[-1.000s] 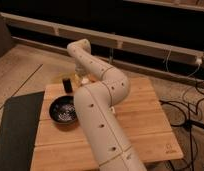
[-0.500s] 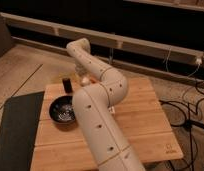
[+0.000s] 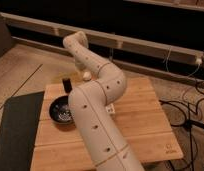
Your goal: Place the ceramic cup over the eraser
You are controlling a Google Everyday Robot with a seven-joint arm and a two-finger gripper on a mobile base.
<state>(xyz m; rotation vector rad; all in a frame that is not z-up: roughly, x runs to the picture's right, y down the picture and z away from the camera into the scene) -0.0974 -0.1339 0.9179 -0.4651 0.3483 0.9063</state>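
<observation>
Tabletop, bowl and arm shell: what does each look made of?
Tabletop: wood, pale and matte, with visible plank seams. Bowl: dark and glossy, perhaps glazed ceramic; glints inside. Arm shell: smooth off-white, likely plastic, dotted with small dark holes. The hand, shut, hangs over the table's far side near the black eraser.

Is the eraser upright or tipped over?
Upright: the eraser stands as a tall dark block on the table. The claw, shut, hangs beside it.
</observation>
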